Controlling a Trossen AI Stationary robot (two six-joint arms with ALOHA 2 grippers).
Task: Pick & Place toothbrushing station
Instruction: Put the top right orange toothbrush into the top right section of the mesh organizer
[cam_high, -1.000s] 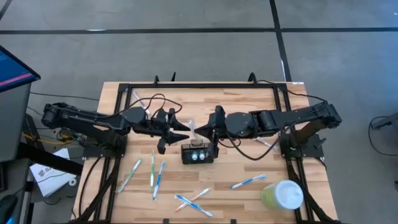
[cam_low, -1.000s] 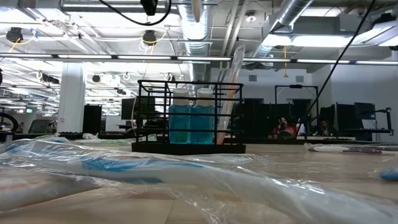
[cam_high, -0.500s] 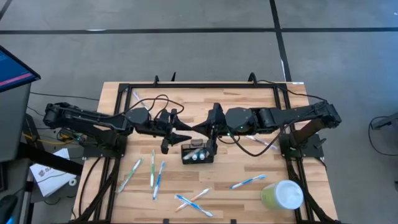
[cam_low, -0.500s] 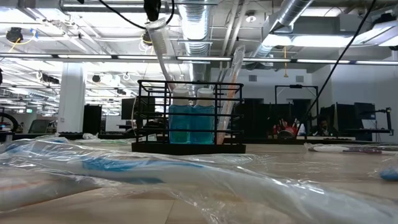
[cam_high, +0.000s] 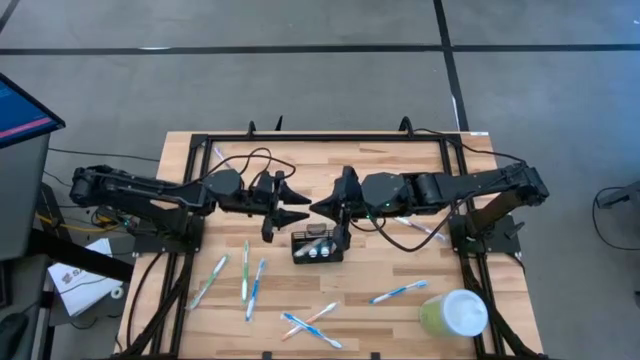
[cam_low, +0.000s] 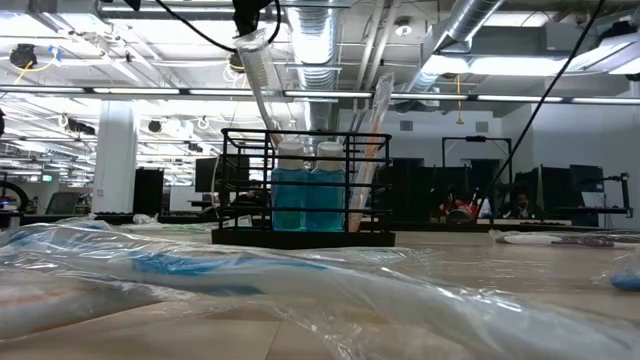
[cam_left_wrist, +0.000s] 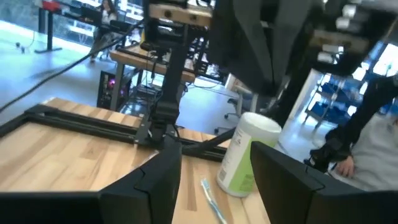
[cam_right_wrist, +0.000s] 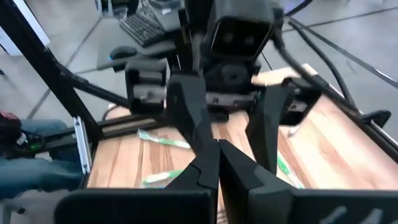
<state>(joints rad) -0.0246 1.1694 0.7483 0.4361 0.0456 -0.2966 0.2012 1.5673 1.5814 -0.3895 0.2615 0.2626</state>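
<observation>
The left tool hangs over the middle of the desk in the high view, its 2 fingers spread apart with nothing between them. Facing it from the other side we see the right tool, clenched to a point and empty, its tip just short of the left one. The toothbrushing station, a small black wire holder, sits on the desk directly below and slightly toward the near edge from both tools, with a wrapped toothbrush leaning in it and sticking up above its rim. Several packaged toothbrushes are scattered near the front of the desk, and a pale green cup with a white lid stands at the front right corner.

From the low view we see the toothbrushing station upright on the desk, holding 2 blue bottles side by side. A clear-wrapped toothbrush leans in its left side and another in its right. Crinkled plastic wrap fills the foreground.

In the left wrist view we see the left tool's dark fingers parted, with the pale green cup showing between them farther off.

In the right wrist view the right tool's fingers meet tightly, and the left arm faces us beyond them.
</observation>
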